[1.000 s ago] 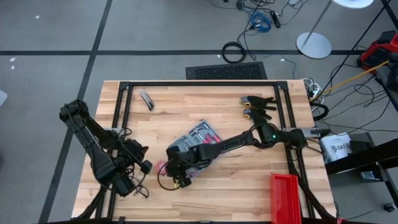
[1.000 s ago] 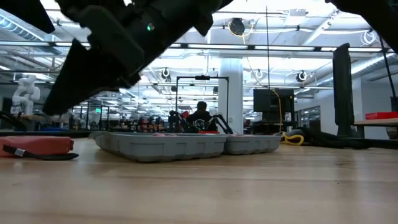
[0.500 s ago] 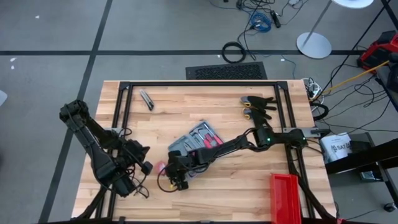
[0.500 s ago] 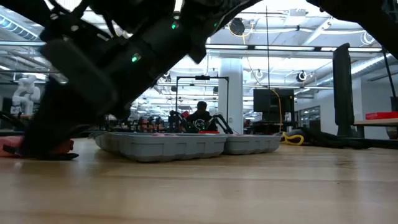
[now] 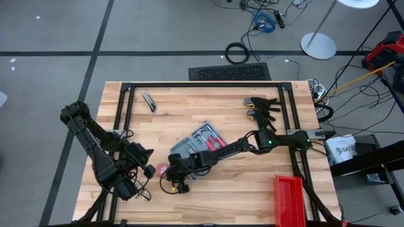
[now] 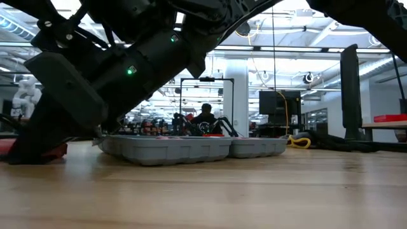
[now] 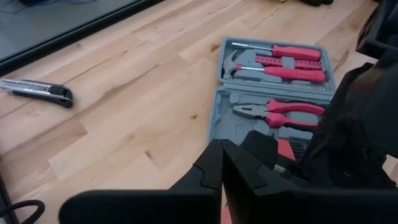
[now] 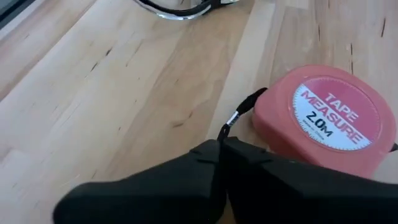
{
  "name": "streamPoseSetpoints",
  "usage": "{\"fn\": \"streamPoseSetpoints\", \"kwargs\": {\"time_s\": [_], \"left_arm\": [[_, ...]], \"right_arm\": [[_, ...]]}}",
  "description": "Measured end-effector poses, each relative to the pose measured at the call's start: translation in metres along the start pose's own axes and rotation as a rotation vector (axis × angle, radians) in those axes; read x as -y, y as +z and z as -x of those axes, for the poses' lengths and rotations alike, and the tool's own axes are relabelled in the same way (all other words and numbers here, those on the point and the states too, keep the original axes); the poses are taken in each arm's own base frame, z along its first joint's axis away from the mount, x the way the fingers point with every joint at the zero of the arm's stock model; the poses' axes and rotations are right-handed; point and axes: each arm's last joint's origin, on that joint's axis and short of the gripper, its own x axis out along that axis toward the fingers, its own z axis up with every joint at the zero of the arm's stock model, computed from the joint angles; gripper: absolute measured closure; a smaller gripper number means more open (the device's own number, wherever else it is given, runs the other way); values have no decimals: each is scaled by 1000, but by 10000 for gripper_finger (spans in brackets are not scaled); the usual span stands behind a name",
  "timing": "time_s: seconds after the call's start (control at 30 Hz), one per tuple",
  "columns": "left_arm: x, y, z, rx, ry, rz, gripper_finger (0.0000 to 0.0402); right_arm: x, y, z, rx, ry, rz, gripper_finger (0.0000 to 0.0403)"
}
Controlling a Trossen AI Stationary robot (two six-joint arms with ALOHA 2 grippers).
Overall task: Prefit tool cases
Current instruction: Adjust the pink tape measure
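I see a butcher-block wooden table (image 5: pixel 189 107) — pale, smooth, satin finish. The open tool case (image 7: pixel 273 93) looks like matt grey moulded plastic (red tool handles glossier), and the tape measure (image 8: pixel 323 121) is smooth salmon plastic.

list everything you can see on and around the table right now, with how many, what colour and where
tool case: one, grey tray, open, mid-table; holds red-handled tools.
tape measure: one, red, on the wood beside the case, right by the right pincer's tips.
utility knife: one, silver and black, far left part of the table.
gloves: black and yellow, far right part; count unclear.
red bin: one, near right corner.
person: one, dark top, in the room behind.
left pincer: one, dark, shut, at the table's near left.
right pincer: one, dark, shut, low by the tape measure's cord.
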Motion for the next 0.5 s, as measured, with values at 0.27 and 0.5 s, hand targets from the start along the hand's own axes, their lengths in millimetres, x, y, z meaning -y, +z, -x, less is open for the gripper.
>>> {"fn": "streamPoseSetpoints", "kwargs": {"time_s": [0.27,0.5], "left_arm": [[0,0,0,0,0,-4,393],[1,0,0,3,-5,-21,393]], "right_arm": [[3,37,44,42,17,71,402],[18,58,78,54,-7,101,403]]}}
